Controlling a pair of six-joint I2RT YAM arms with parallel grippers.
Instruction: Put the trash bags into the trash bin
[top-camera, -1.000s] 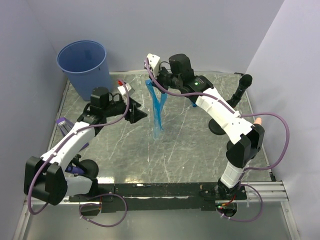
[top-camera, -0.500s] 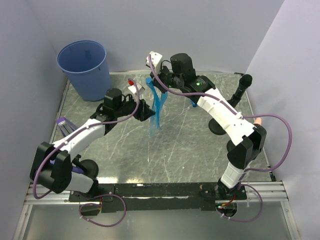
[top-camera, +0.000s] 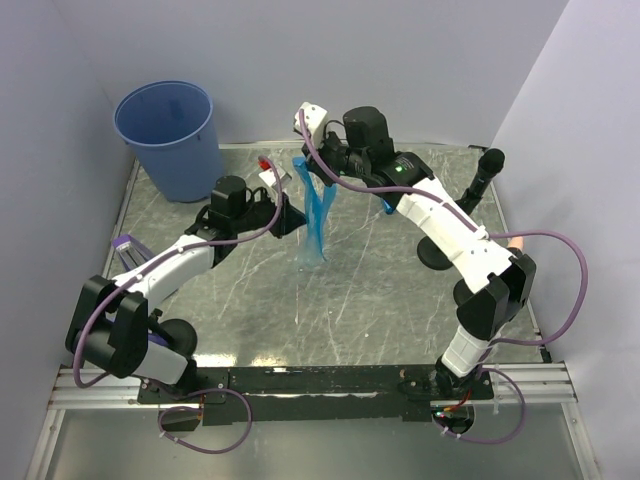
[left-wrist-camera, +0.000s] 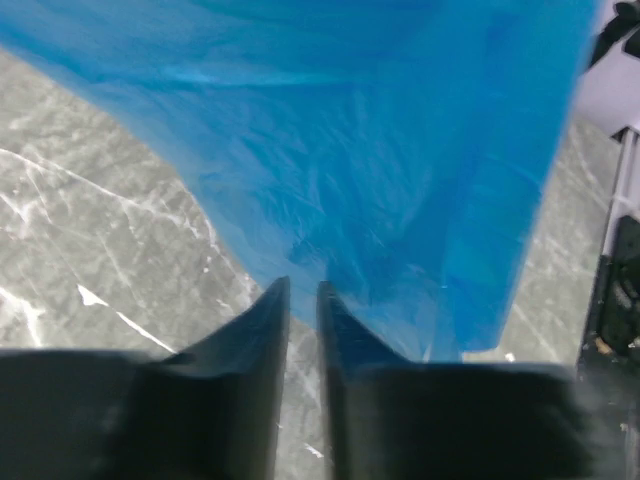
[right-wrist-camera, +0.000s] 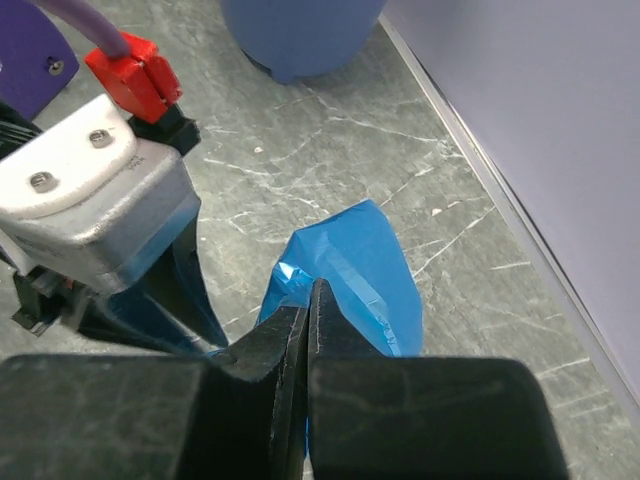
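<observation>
A bright blue trash bag (top-camera: 317, 215) hangs over the middle of the table, its lower end just above the marble top. My right gripper (top-camera: 322, 172) is shut on the bag's top, and the bag (right-wrist-camera: 352, 258) spills out below the pinched right gripper (right-wrist-camera: 308, 292). From the left, my left gripper (top-camera: 293, 216) has its jaws drawn nearly together on the bag's side edge. In the left wrist view the bag (left-wrist-camera: 400, 150) covers the upper middle of the frame, with the left gripper (left-wrist-camera: 300, 287) at its lower edge. The trash bin (top-camera: 166, 136), a duller blue bucket, stands upright at the back left; its base (right-wrist-camera: 300, 30) also shows.
Grey walls enclose the table on the left, back and right. A purple-topped object (top-camera: 126, 246) sits by the left edge near my left arm. A black post (top-camera: 484, 172) and a black round foot (top-camera: 435, 256) stand on the right side.
My left arm has swung right to the hanging bag and its jaws have closed from wide apart to nearly together on the bag's edge. The right gripper has kept the bag held up.
</observation>
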